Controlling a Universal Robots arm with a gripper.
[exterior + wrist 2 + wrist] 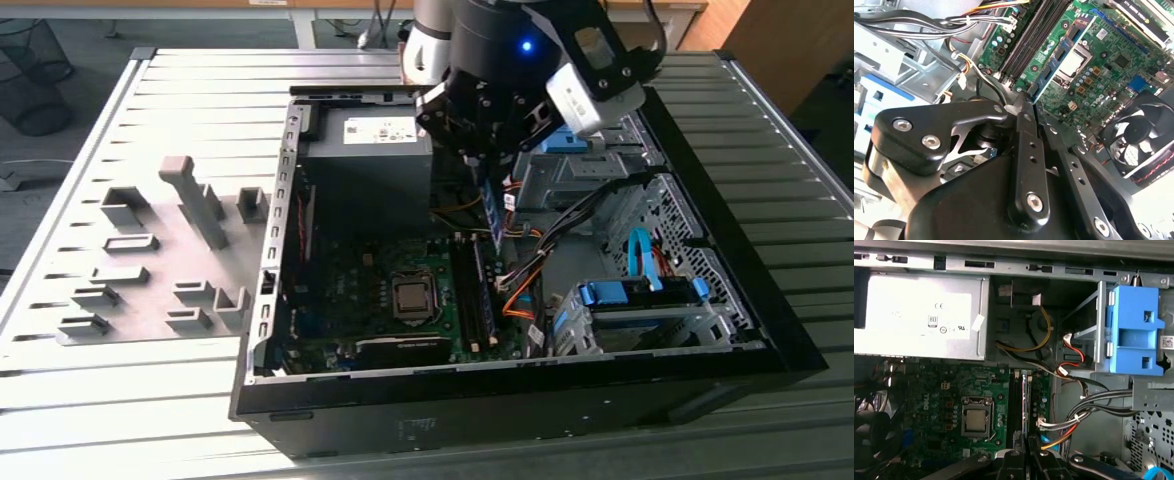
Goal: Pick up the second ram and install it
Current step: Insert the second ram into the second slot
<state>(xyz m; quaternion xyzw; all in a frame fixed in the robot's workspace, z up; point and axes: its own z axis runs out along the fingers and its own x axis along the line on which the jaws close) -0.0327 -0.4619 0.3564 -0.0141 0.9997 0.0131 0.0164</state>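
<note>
My gripper [487, 172] hangs over the open computer case [534, 390], shut on the second ram [493, 212]. The ram is a thin blue stick that stands on edge and points down toward the motherboard [360, 290]. It hovers above the long black memory slots [470, 292], clear of them. In the second wrist view the black fingers [1024, 135] clamp the ram [1056, 67], which runs out over the board beside the slots [1026, 37]. In the first wrist view the ram's edge [1025, 405] lines up along the slots [1016, 400] above the gripper [1026, 455].
A power supply [374, 135] fills the case's far end. Coloured cables [534, 275] run next to the slots. Blue drive-bay clips [627, 295] sit at the exterior view's right. The processor socket [411, 297] and a fan [1139, 135] lie beside the slots. Grey fixture blocks [200, 205] stand on the table.
</note>
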